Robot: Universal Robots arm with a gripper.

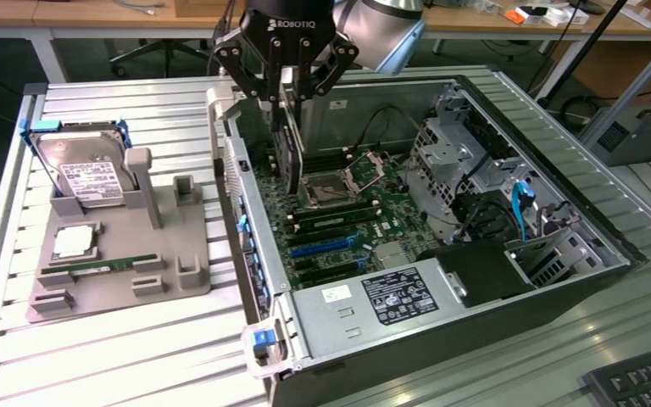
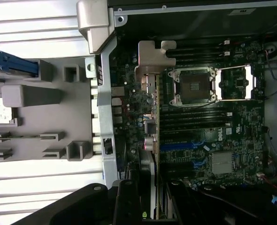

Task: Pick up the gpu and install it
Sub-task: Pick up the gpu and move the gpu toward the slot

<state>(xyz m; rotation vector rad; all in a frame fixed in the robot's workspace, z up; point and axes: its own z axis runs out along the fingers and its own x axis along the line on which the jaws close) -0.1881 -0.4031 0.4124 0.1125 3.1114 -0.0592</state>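
Observation:
The gpu [image 1: 289, 153] hangs edge-on as a thin dark card with a grey metal bracket [image 2: 150, 79]. My gripper [image 1: 288, 95] is shut on its upper edge. It holds the card upright over the open computer case [image 1: 247, 254], near the case's rear wall on the exterior view's left. The card's lower end is just above the motherboard [image 1: 348, 220], beside the processor socket [image 1: 328, 191]. In the wrist view the gripper [image 2: 151, 201] has its black fingers [image 2: 126, 201] on either side of the card. The blue expansion slots [image 2: 180, 146] lie on the board close beside the card.
A grey parts holder [image 1: 179, 271] on the slatted table at the exterior view's left carries a hard drive [image 1: 82, 174], a processor chip [image 1: 74, 242] and a memory stick [image 1: 105, 267]. The power supply [image 1: 393, 297] and drive cages [image 1: 461, 161] fill the case's near and right parts. A keyboard [image 1: 642, 381] is at the bottom right.

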